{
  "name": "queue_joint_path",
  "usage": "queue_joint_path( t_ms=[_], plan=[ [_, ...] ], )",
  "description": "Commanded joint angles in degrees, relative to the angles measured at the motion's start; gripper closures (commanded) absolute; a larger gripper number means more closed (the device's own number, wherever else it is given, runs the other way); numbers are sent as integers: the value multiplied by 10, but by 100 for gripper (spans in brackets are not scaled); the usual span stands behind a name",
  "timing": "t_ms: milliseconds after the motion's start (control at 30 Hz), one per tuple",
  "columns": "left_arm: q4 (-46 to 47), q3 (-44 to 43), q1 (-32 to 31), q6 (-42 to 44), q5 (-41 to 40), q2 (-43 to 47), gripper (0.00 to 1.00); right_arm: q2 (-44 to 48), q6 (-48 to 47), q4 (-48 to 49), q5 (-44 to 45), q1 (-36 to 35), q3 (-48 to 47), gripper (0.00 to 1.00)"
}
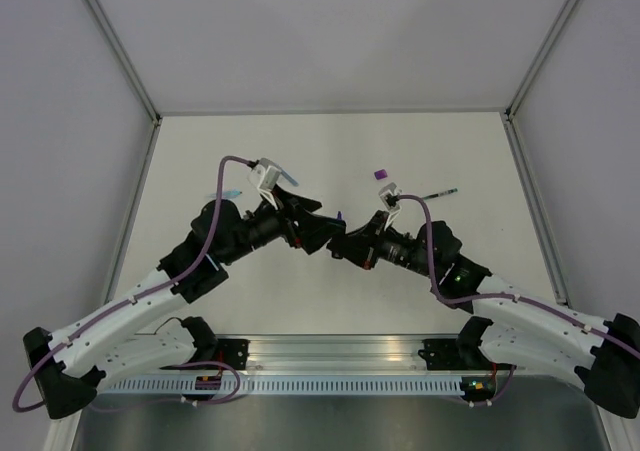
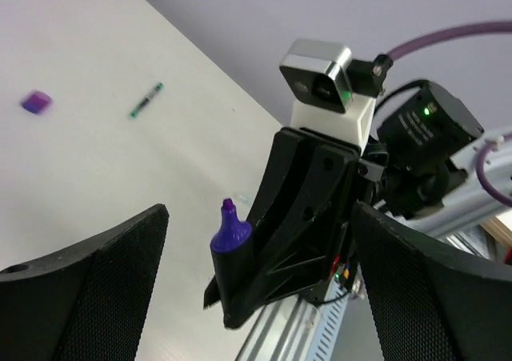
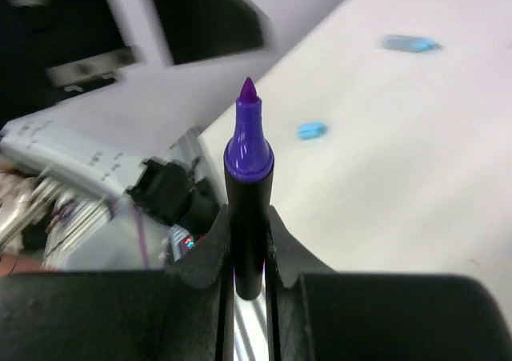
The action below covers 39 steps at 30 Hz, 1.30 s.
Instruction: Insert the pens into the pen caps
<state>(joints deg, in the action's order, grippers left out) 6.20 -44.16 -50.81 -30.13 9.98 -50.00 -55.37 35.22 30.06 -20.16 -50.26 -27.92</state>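
Purple marker (image 3: 248, 185) sits clamped in the right claw (image 3: 248, 245), its black barrel pinched between the two fingers and its purple tip pointing up, clear of the counter (image 1: 330, 141). The lower end of the barrel is hidden in the slot between the fingers. From above the marker is hard to pick out, since both claws crowd together near the middle of the counter.

The left claw (image 2: 260, 217) is spread wide and holds nothing. Its fingers (image 2: 88, 281) are cut off at the bottom corners of its own view, and the right claw with the marker faces it across the gap. Whether the two claws touch cannot be told from above.

The purple cap (image 1: 381, 174) lies on the counter beyond the claws and slightly to the right; it is blurred in the left wrist view. The green pen (image 1: 440, 191) lies further right, apart from the cap, too thin to show any detail.

On the left, a short blue piece (image 3: 312, 129) and a longer blue piece (image 3: 410, 44) lie on the counter well apart. Both are smeared, and which is marker and which is cap cannot be told. From above, the left arm partly covers them.
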Motion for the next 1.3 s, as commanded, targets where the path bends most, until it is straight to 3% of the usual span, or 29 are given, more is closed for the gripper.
queue_joint_path(
  t_ms=[0,33,100,233,433,567,733,900,1067,1267],
  plan=[
    [-99,-96,9,49,-93,-11,0,55,-21,-272,224,4,-91,100],
    [-115,-126,11,66,-128,-19,0,70,-18,-300,313,10,-105,100],
    [-152,-172,15,99,-149,-55,0,93,-24,-354,395,12,-107,100],
    [-175,-230,38,128,-160,-137,1,162,-37,-379,453,12,-90,100],
    [-190,-348,73,156,-120,-310,5,280,-45,-343,441,11,-50,100],
    [-193,-432,102,182,-87,-482,10,336,-47,-340,441,12,-28,100],
    [-224,-598,113,255,-47,-666,19,371,-46,-339,428,11,-18,100],
    [-261,-773,114,285,-68,-846,22,374,-48,-345,423,12,-20,100],
    [-204,-789,120,291,-58,-905,22,374,-46,-342,414,12,-16,100],
    [-157,-798,137,223,26,-938,24,377,-41,-338,398,12,-16,100]
  ],
)
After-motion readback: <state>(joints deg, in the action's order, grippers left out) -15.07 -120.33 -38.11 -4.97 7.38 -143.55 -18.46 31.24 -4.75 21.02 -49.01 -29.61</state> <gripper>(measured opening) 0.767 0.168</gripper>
